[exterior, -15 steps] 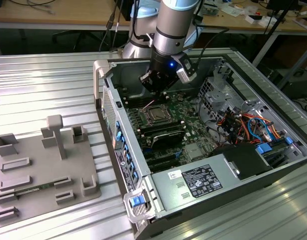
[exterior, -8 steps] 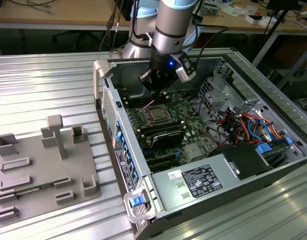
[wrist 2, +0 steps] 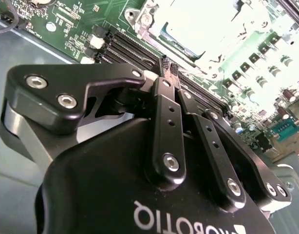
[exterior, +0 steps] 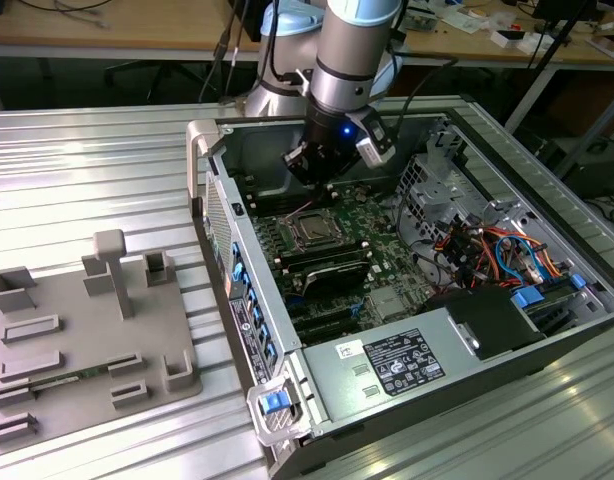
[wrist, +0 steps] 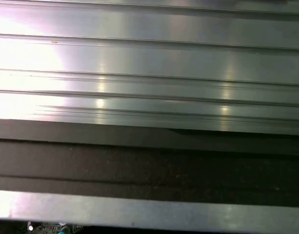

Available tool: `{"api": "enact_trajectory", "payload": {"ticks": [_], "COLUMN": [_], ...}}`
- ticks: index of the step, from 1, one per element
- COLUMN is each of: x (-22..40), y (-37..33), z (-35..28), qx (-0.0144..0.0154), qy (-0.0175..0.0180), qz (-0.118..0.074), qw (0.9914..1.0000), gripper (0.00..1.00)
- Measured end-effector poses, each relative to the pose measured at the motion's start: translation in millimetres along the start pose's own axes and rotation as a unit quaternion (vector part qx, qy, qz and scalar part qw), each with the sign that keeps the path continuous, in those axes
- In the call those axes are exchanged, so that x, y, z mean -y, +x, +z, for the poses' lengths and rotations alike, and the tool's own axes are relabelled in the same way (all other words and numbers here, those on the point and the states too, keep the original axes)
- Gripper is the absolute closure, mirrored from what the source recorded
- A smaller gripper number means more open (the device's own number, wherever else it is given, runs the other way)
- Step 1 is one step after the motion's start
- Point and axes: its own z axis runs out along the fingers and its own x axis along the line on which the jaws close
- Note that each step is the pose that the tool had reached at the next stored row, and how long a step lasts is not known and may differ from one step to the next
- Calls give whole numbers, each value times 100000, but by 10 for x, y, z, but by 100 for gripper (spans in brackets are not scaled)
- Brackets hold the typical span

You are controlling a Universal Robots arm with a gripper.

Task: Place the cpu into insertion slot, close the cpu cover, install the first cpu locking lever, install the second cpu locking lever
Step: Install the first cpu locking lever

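- Tool (exterior: 322,180) hangs inside the open PC case (exterior: 547,250), above the motherboard (exterior: 372,235) and just beyond the insertion slot (exterior: 312,232), near the case's far wall.
- In the second wrist view the tool (wrist 2: 169,66) has its 2 fingers (wrist 2: 161,105) pinched together, tips meeting with nothing between them. Looks set up as a narrow pusher for the levers, not for a grasp.
- Socket area shows a silvery framed square; the cpu cover (wrist 2: 208,27) looks to be lying down over it. Glare is heavy, so I can't tell if the cpu sits under it or if either lever is latched.
- Grey fixture tray (exterior: 82,345) sits on the ribbed metal desk (exterior: 87,170), on the exterior view's left, well apart from the case.
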Motion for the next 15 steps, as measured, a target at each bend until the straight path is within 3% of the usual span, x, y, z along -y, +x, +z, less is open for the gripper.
{"api": "enact_trajectory", "payload": {"ticks": [5, 15], "x": [1, 1], "y": [-20, -20], "z": [69, 78], "qx": [-1, 1], "qy": [-7, -8], "qz": [-119, -128], "qw": [100000, 100000], "gripper": [89, 89]}}
